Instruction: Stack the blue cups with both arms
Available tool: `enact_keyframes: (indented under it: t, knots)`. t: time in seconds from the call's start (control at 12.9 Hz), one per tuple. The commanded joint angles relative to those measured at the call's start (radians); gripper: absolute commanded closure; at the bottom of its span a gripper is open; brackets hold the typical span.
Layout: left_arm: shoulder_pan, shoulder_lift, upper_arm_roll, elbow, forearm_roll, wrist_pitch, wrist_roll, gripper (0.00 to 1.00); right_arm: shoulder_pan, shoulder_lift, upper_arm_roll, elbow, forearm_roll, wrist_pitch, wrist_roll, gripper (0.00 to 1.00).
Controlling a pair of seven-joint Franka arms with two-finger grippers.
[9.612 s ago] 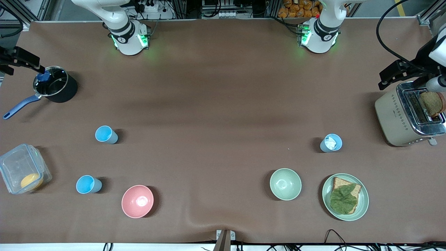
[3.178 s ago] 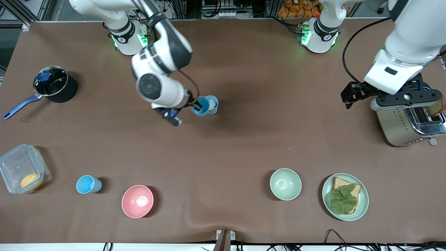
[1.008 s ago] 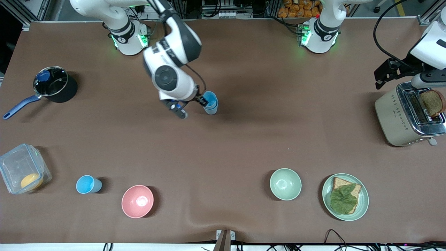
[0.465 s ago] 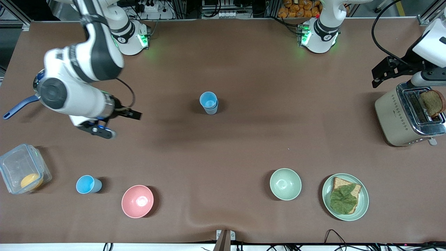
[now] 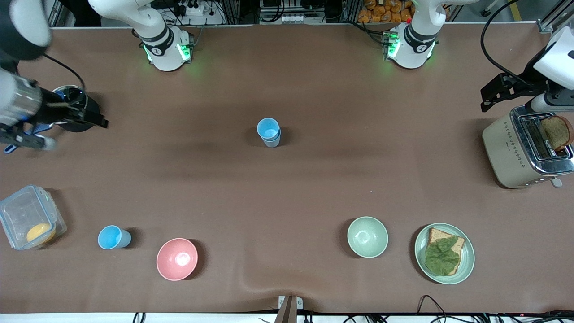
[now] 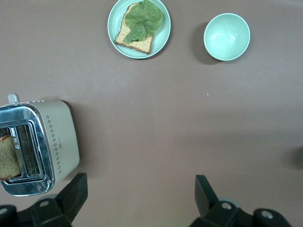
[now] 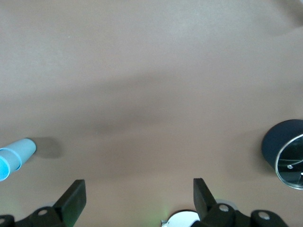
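Half a second earlier the right arm was over the bare table between the saucepan and the middle; now it has swung out to the right arm's end of the table, and the right gripper hangs over the black saucepan. Its fingers are spread wide with nothing between them. The stacked blue cups have not moved: the sky-blue cup sits nested inside the paler grey-blue one, upright in the middle of the table, touched by neither arm. The right wrist view shows the same stack standing well clear of the gripper.

A third blue cup stands alone, nearer the front camera, between a clear lidded box and the pink bowl.

The left arm waits at its own end of the table. The left gripper hovers beside the toaster, its fingers also wide apart and empty. The pale green bowl and a plate of bread and lettuce are unchanged.
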Motion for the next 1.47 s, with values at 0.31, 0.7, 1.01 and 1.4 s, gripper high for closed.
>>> enact_keyframes:
  t: [0.31, 0.7, 1.01, 1.4]
  knots:
    - [0.005, 0.004, -0.002, 0.011, -0.024, -0.022, 0.026, 0.00, -0.410, -0.019, 0.435, 0.150, -0.038, -0.149, -0.002, 0.00]
    - [0.005, 0.003, -0.002, 0.014, -0.024, -0.022, 0.028, 0.00, -0.584, -0.023, 0.616, 0.187, -0.089, -0.143, -0.028, 0.00]
    - [0.005, -0.002, -0.002, 0.014, -0.024, -0.022, 0.026, 0.00, -0.607, -0.023, 0.618, 0.193, -0.090, -0.128, -0.073, 0.00]
    - [0.005, -0.004, -0.006, 0.016, -0.027, -0.027, 0.026, 0.00, -0.606, -0.023, 0.619, 0.193, -0.107, -0.096, -0.099, 0.00]
